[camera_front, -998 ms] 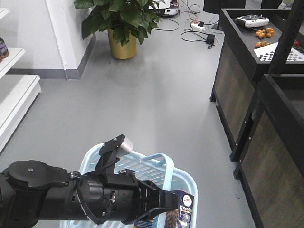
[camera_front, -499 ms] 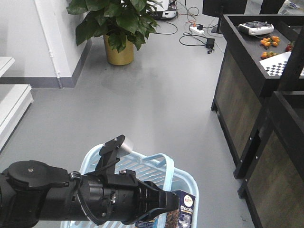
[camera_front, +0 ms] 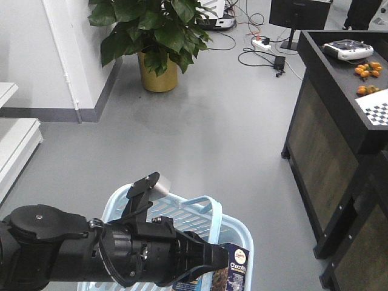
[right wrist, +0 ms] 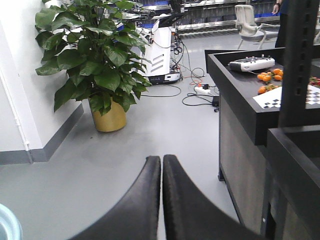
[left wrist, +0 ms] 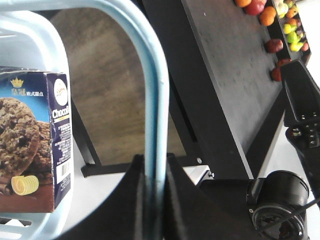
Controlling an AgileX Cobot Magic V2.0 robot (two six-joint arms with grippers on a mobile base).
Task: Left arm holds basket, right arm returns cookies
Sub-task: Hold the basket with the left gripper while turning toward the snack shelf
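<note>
Down at 6 o'clock in the front view is the basket [camera_front: 240, 233], w/ my left arm [camera_front: 60, 254] stretched across its near side. Can't tell if it's lifted clear of the floor [camera_front: 200, 133]. My left fingers [left wrist: 129, 200] are clamped on its handle [left wrist: 155, 100]: the wrist view shows the blue loop running straight up btwn them, no gap. The hold looks secure, as far as I can judge.

Cookies [camera_front: 237, 270] are inside the basket, at its 4 o'clock corner in the front view. The box stands on end, so its long axis is vertical.

My right fingers [right wrist: 142, 200] are pressed flat together, holding nothing. They aim fwd over open floor, w/ the plant [right wrist: 95, 65] at 11 o'clock and the dark surface [right wrist: 240, 75] at 2 o'clock. Only a sliver of blue rim shows at 7 o'clock in that view; the box isn't visible from there.

My read: cookies lie below and off to the 7–8 o'clock side of the right fingers, well apart. Left arm is nearer the box but busy w/ the handle, so the pick falls to the right. Next move prob. needs the fingers parted, a swing down and left, then an approach from above to pinch the narrow sides near the top. Risk: the raised handle loop is near the box and could foul that approach. Return not started yet.
</note>
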